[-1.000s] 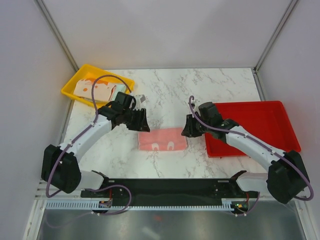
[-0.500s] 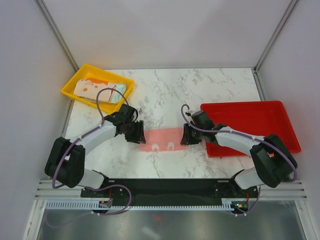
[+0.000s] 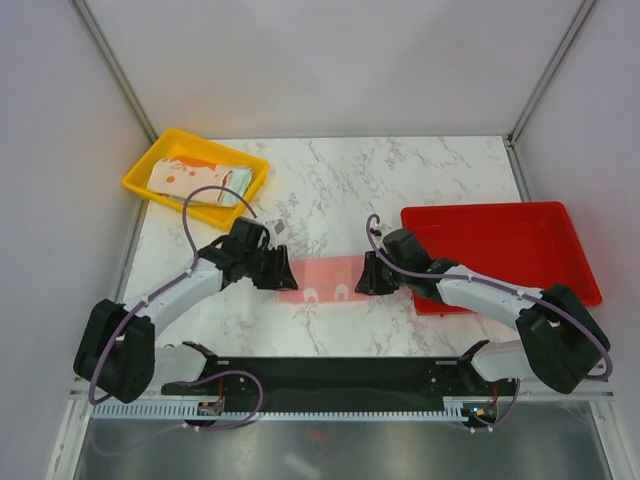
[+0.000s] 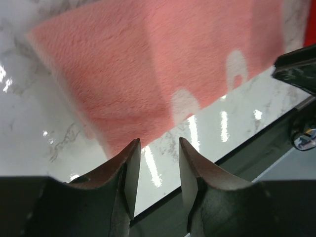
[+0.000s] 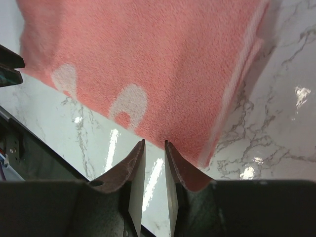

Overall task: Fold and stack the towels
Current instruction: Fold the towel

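Observation:
A pink towel [image 3: 325, 278] with white arch shapes lies flat on the marble table between my two grippers. My left gripper [image 3: 283, 268] is at its left edge; in the left wrist view the gripper [image 4: 159, 145] is open and empty, its tips just off the towel's [image 4: 148, 74] near corner. My right gripper [image 3: 366, 275] is at the towel's right edge; in the right wrist view the gripper [image 5: 154, 144] stands slightly open with nothing between the jaws, by the towel's [image 5: 148, 59] near edge. A cream and orange towel [image 3: 185, 175] and a mint green towel [image 3: 236, 185] lie folded at the back left.
The yellow tray [image 3: 140, 178] holding the folded towels stands at the back left. A red tray [image 3: 520, 250] stands at the right, close behind my right arm. The black base rail [image 3: 330, 372] runs along the near edge.
Both grippers have come down and nearer, from the towel's far corners to its side edges. The pink towel lies in about the same place.

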`<state>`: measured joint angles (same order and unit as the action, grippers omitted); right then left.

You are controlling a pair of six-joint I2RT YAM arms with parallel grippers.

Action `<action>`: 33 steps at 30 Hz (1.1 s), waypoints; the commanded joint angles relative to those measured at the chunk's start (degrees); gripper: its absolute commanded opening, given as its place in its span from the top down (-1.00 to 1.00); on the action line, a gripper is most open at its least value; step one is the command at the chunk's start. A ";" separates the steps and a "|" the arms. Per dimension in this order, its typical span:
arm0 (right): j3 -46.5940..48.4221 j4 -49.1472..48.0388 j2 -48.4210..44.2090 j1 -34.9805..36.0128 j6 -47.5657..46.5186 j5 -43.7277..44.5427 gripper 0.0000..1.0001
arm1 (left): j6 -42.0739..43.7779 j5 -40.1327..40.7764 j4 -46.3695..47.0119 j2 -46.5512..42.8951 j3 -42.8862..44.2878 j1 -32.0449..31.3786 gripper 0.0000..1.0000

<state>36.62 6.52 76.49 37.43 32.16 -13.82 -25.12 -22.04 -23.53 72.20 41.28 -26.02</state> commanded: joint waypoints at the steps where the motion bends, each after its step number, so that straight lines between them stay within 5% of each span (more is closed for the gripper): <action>1: -2.43 -3.88 1.03 0.80 2.38 1.34 0.41 | -2.39 4.62 1.91 2.23 -3.30 0.00 0.14; 8: -2.35 -2.76 0.24 1.86 2.12 2.49 0.35 | -2.21 9.03 -1.25 3.92 0.73 0.01 0.14; 16: 6.70 4.11 -0.65 1.86 0.36 10.30 0.30 | -0.81 12.73 -5.65 2.76 5.39 1.41 -0.12; 20: 10.05 3.50 5.15 1.86 -1.40 11.01 0.30 | -0.71 10.44 -0.31 2.77 1.63 1.41 -0.34; 33: 9.35 0.07 10.27 1.86 -3.51 12.51 0.28 | -3.35 6.84 10.26 12.86 -2.43 1.76 -0.36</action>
<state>46.13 8.82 88.75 39.16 29.50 -1.67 -26.94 -13.54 -17.93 82.11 39.38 -24.38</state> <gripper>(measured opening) 0.360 0.690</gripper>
